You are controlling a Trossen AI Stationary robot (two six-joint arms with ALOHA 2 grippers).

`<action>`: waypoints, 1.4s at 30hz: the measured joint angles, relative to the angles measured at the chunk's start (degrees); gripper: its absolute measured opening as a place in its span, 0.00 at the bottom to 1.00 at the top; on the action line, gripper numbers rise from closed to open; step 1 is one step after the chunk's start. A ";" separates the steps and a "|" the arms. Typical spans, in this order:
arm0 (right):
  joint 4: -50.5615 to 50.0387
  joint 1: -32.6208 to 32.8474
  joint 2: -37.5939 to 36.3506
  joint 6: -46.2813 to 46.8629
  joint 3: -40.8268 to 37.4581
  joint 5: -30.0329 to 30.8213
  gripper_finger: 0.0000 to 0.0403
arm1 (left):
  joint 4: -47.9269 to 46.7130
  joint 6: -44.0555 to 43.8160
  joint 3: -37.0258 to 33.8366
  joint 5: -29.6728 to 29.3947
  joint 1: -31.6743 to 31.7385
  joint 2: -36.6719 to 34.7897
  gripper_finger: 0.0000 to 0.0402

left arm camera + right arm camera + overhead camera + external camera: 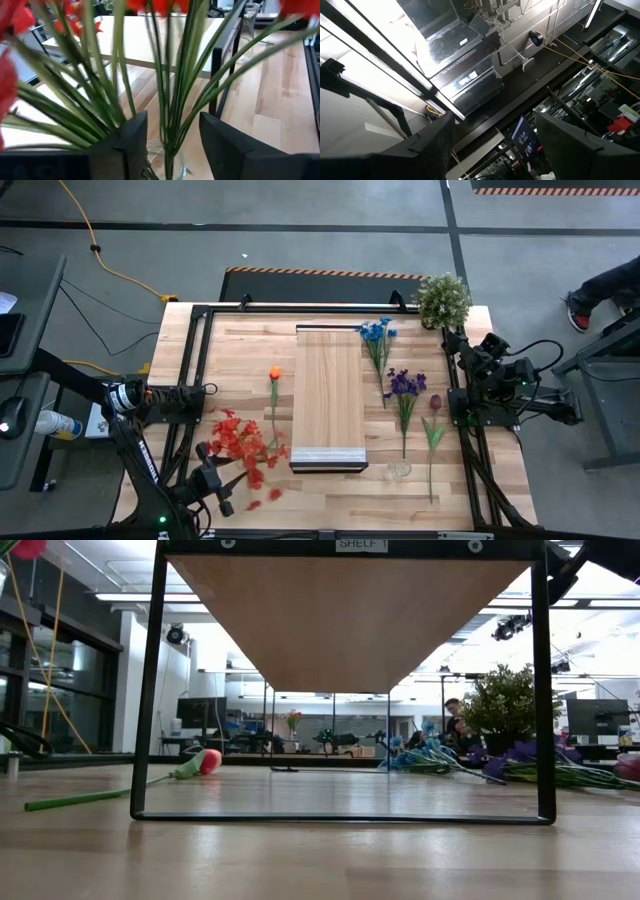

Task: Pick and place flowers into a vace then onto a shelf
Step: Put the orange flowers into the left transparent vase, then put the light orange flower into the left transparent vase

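A bunch of red flowers (240, 442) stands up near the table's front left; its green stems (167, 100) pass between the fingers of my open left gripper (215, 482), with something clear and glassy (162, 157) low between them. An orange flower (274, 375) lies left of the raised shelf (328, 395). Blue flowers (377, 332), purple flowers (405, 385) and a dark-red flower (435, 402) lie to its right. A clear vase (398, 470) stands by the shelf's near right corner. My right gripper (495, 145) is open, folded back at the right edge and pointing up. My left gripper comes at the red flowers' stems (170, 125) roughly level, from the table's near left side. Its fingers stand on either side of them, with gaps beside the middle stems. Whether the outer green blades (112, 117) touch a finger, I cannot tell.
A bushy potted plant (443, 298) stands at the far right corner. Red blooms of the standing bunch show near the front edge. The shelf's black frame legs (150, 690) stand on the table in the low view, with the orange flower (200, 762) lying beside them.
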 joint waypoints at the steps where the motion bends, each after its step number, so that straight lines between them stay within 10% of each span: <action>1: 0.00 -0.02 0.02 0.02 -0.01 0.00 0.67 | 0.02 1.04 0.63 0.31 0.00 0.00 0.55; 26: -0.02 -0.02 0.00 0.00 0.00 -0.22 0.66 | -0.03 16.82 18.80 11.11 -0.02 0.00 0.58; 42: -2.43 -0.02 0.02 0.02 -0.02 -0.68 0.66 | -1.67 38.80 40.56 2.11 -0.02 0.00 0.58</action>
